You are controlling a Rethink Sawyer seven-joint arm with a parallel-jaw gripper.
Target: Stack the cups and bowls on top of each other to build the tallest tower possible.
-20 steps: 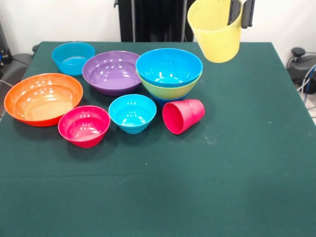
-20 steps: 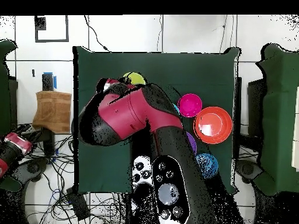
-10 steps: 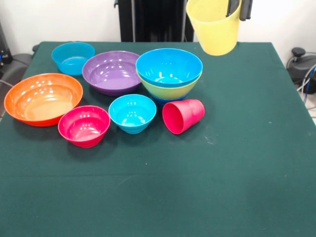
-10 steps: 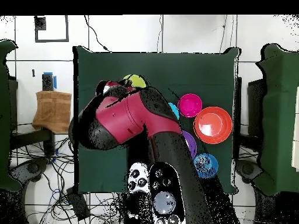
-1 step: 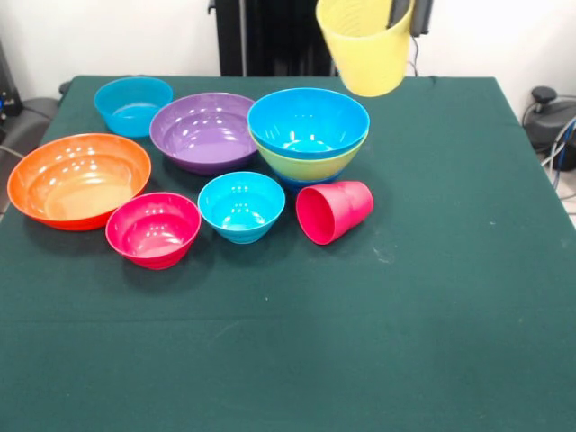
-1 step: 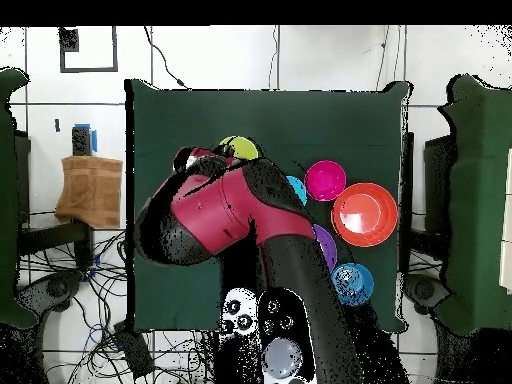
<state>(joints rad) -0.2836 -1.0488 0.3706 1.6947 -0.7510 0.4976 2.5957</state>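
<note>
nearby, red cup (image 5: pixel 335 211) beside stacked bowls (image 5: pixel 309 135)

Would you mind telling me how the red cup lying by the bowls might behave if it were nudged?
The red cup lies on its side on the green cloth, so it would probably roll. Being tapered, it would likely curve rather than run straight. It looks like glossy thin plastic, so probably light and somewhat slippery.

The arm (image 6: pixel 215 215) has a bulky red shell with black joint sections. The gripper (image 5: pixel 409 13) fingers are dark grey, flat bars.
</note>
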